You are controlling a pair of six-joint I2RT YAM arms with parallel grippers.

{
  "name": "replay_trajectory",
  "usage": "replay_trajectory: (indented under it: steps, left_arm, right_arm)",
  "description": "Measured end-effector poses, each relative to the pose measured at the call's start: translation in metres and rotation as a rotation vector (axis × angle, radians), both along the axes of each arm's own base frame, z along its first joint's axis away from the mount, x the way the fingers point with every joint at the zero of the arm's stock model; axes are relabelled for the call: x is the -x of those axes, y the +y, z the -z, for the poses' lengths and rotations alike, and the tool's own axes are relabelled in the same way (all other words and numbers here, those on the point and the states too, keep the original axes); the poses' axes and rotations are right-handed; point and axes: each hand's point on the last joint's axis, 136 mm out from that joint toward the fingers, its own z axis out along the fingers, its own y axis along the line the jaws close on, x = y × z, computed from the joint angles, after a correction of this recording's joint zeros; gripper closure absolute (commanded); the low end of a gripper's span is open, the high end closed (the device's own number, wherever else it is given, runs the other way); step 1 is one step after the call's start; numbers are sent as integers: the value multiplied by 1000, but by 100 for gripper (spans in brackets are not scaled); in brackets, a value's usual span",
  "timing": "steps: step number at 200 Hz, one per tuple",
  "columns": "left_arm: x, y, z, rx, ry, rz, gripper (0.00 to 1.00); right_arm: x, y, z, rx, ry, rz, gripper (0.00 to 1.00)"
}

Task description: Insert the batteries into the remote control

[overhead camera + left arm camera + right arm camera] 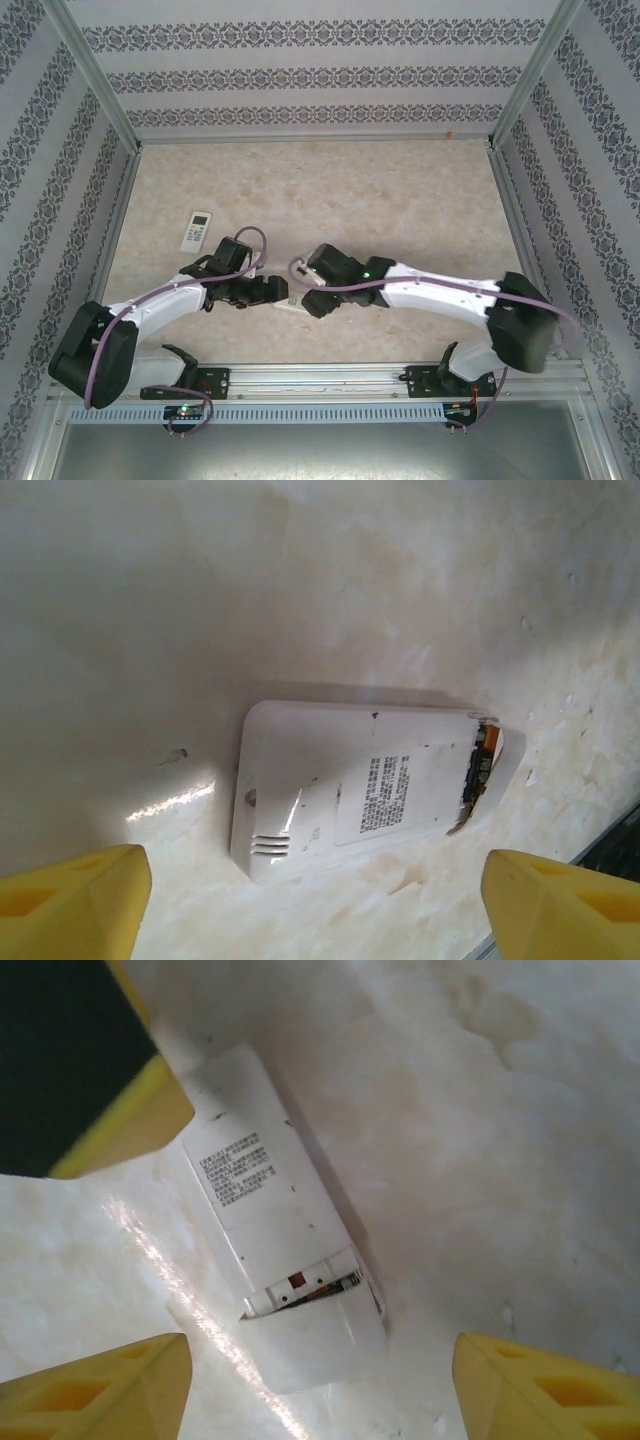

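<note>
A white remote control (350,785) lies face down on the table, its printed label up. In the top view this remote control (291,306) sits between the two gripper tips. Its back cover (315,1335) sits crooked over the compartment, leaving a slit. Through that slit shows a dark, copper-toned battery (481,763), also seen as a thin strip of battery (340,1285) in the right wrist view. My left gripper (315,910) hovers open, with nothing between its yellow fingers (70,900). My right gripper (320,1390) is open too, straddling the cover end without touching it.
A second white remote (197,231) lies face up at the left, behind the left arm. One finger of the left gripper (75,1065) hangs close over the remote's label end in the right wrist view. The metal rail (320,378) runs along the near edge.
</note>
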Motion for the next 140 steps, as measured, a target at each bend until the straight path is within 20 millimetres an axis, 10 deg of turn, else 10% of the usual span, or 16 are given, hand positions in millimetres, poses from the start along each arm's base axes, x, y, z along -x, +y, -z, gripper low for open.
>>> replay_trajectory:
  steps: [140]
  left_arm:
    - [-2, -7, 24, -158, 59, 89, 49]
  right_arm:
    - [7, -20, 57, -117, 259, 555, 45]
